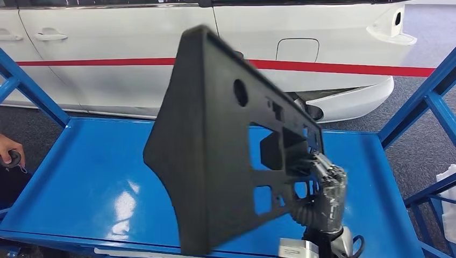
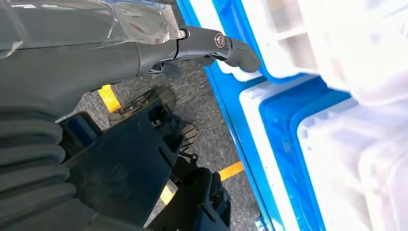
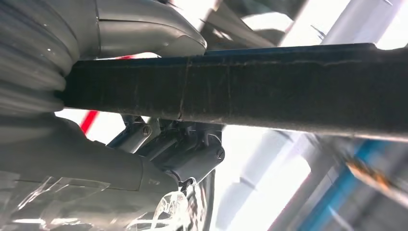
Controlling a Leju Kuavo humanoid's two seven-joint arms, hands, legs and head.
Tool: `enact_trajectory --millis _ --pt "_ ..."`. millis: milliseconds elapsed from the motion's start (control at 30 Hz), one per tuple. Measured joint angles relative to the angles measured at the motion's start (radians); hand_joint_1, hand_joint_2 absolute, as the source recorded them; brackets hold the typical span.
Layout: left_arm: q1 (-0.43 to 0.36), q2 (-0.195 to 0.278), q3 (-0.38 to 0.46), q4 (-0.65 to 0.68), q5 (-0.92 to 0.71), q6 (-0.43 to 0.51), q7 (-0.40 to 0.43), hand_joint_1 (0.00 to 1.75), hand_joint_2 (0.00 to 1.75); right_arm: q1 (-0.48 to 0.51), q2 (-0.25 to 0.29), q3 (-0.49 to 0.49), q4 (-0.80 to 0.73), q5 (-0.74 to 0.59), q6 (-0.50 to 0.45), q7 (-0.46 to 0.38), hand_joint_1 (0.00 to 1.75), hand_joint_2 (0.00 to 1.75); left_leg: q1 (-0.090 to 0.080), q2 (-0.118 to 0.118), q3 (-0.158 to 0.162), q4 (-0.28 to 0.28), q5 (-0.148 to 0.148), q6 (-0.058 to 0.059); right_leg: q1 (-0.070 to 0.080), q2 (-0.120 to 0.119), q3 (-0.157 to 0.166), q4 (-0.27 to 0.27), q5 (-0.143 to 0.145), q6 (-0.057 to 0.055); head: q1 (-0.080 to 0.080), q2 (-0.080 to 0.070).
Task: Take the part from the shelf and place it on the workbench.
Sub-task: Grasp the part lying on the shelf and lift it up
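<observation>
The part [image 1: 215,150] is a large flat black plastic panel with several cut-outs. It is held upright and tilted above the blue workbench [image 1: 91,177], without touching it. My right hand [image 1: 328,193] grips its lower right edge from behind. In the right wrist view the panel's edge [image 3: 269,96] runs as a dark band between the thumb [image 3: 144,29] and the fingers [image 3: 187,154] of that hand. My left hand [image 2: 211,43] hangs at my side over the floor, its fingers stretched out and holding nothing.
A white car [image 1: 134,48] with a red barrier belt in front of it stands just behind the workbench. Blue frame posts [image 1: 419,102] rise at both ends. A person's hand [image 1: 9,153] holding a small dark object is at the bench's left edge. Blue and white bins [image 2: 308,115] sit beside my left hand.
</observation>
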Motion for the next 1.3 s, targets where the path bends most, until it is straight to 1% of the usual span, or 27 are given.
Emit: enact_trajectory --millis 167,333,400,433,567,667,733,800,900,1000,1067,1100,1133,1167,1200,1233,1267,1300 --pt "0.001 0.0 0.023 0.0 -0.008 0.019 0.014 0.0 0.0 -0.013 -0.002 -0.062 -0.135 -0.076 0.0 -0.053 1.75 1.75 0.0 0.0 0.0 0.0 0.0 0.0 0.0 0.0 0.0 0.0 0.0 0.0 0.0 0.0" --pt "0.002 0.0 0.032 0.0 -0.014 0.048 0.014 0.0 0.0 -0.017 -0.002 -0.103 -0.219 -0.2 0.0 -0.098 1.75 1.75 0.0 0.0 -0.001 0.0 0.0 0.0 0.0 0.0 0.0 0.0 0.0 0.0 0.0 0.0" --pt "0.003 0.0 0.038 0.0 -0.002 0.043 0.02 0.0 0.0 -0.017 -0.001 -0.112 -0.242 -0.264 -0.001 -0.123 1.75 1.75 0.0 0.0 -0.001 0.0 0.0 0.0 0.0 0.0 -0.001 0.0 0.0 0.0 0.0 0.0" --pt "0.004 0.0 0.042 0.0 0.006 0.037 0.031 0.0 0.0 -0.016 0.0 -0.115 -0.25 -0.325 -0.001 -0.143 1.75 1.75 0.0 0.0 -0.001 0.0 0.0 0.0 0.0 0.0 -0.001 0.0 0.0 0.0 0.0 0.0" --pt "0.009 0.0 0.052 0.0 0.016 0.041 0.107 0.0 0.0 -0.001 0.01 -0.123 -0.257 -0.66 0.0 -0.256 1.75 1.75 0.0 0.0 -0.002 0.0 0.0 0.0 0.0 0.0 -0.001 0.0 0.0 0.0 0.0 0.0" --pt "0.015 0.0 0.059 0.0 0.026 0.06 0.151 0.0 0.0 0.008 0.014 -0.123 -0.257 -0.83 0.0 -0.319 1.75 1.75 0.0 0.0 -0.003 0.0 0.0 0.0 0.0 -0.001 -0.001 0.0 0.0 0.0 0.0 0.0" --pt "0.02 0.0 0.066 0.0 0.032 0.066 0.184 0.0 0.0 0.012 0.014 -0.12 -0.253 -0.909 0.001 -0.346 1.75 1.75 -0.001 0.0 -0.003 0.001 -0.001 0.0 -0.001 -0.001 -0.001 0.0 0.0 0.0 0.0 0.0" --pt "0.025 0.0 0.071 0.0 0.034 0.066 0.2 0.0 0.0 0.017 0.014 -0.112 -0.248 -0.943 0.001 -0.362 1.75 1.75 -0.002 0.0 -0.003 0.001 -0.001 0.001 -0.002 -0.001 -0.002 0.0 0.0 0.001 0.0 0.0" --pt "0.029 0.0 0.075 0.0 0.03 0.064 0.215 0.0 0.0 0.021 0.014 -0.098 -0.243 -0.958 0.001 -0.38 1.75 1.75 -0.003 -0.001 -0.004 0.003 -0.003 0.004 -0.003 -0.002 -0.002 0.0 0.0 0.001 0.0 0.0" --pt "0.032 0.0 0.077 0.0 0.029 0.058 0.226 0.0 0.0 0.026 0.013 -0.088 -0.241 -0.964 0.001 -0.388 1.75 1.75 -0.005 0.0 -0.006 0.006 -0.006 0.009 -0.004 -0.002 -0.002 0.0 -0.001 0.003 0.0 0.0" --pt "0.034 -0.001 0.077 0.0 0.029 0.056 0.227 0.0 0.0 0.028 0.013 -0.084 -0.241 -0.969 0.001 -0.391 1.75 1.75 -0.005 0.0 -0.005 0.003 -0.001 0.014 -0.003 -0.002 -0.001 -0.001 0.002 0.006 0.0 0.0" --pt "0.035 -0.001 0.077 0.0 0.029 0.055 0.228 0.0 0.0 0.03 0.013 -0.083 -0.241 -0.972 0.001 -0.393 1.75 1.75 -0.001 0.0 -0.002 -0.003 0.005 0.016 -0.003 -0.002 -0.002 0.002 -0.003 0.009 0.0 0.0" --pt "0.035 -0.001 0.077 0.0 0.028 0.054 0.23 0.0 0.0 0.031 0.012 -0.082 -0.241 -0.974 0.001 -0.395 1.75 1.75 0.004 0.001 -0.001 -0.009 0.011 0.018 -0.003 -0.002 -0.007 0.019 -0.019 0.013 0.0 0.0" --pt "0.035 -0.002 0.077 0.0 0.027 0.052 0.233 0.0 0.0 0.034 0.011 -0.081 -0.241 -0.975 0.001 -0.398 1.75 1.75 0.009 0.002 0.001 -0.015 0.016 0.019 -0.003 -0.001 -0.022 0.058 -0.049 0.018 0.001 0.0" --pt "0.035 -0.002 0.077 0.0 0.024 0.051 0.238 0.0 0.0 0.037 0.009 -0.08 -0.241 -0.976 0.001 -0.4 1.75 1.75 0.012 0.002 0.001 -0.017 0.018 0.02 -0.007 -0.001 -0.045 0.119 -0.088 0.024 0.001 0.0" --pt "0.036 -0.002 0.077 0.0 0.022 0.05 0.243 0.0 0.0 0.04 0.008 -0.078 -0.241 -0.976 0.001 -0.402 1.75 1.75 0.015 0.003 -0.001 -0.017 0.019 0.02 -0.01 -0.001 -0.074 0.193 -0.129 0.03 0.001 0.0" --pt "0.036 -0.002 0.077 0.0 0.021 0.049 0.248 0.0 0.0 0.044 0.006 -0.077 -0.241 -0.977 0.001 -0.404 1.75 1.75 0.018 0.003 -0.003 -0.016 0.021 0.018 -0.015 -0.001 -0.1 0.259 -0.157 0.036 0.001 0.0" --pt "0.037 -0.002 0.077 0.0 0.02 0.049 0.252 0.0 0.0 0.047 0.004 -0.076 -0.241 -0.977 0.001 -0.404 1.75 1.75 0.022 0.003 -0.005 -0.016 0.022 0.015 -0.021 -0.001 -0.112 0.296 -0.166 0.042 0.001 0.0"
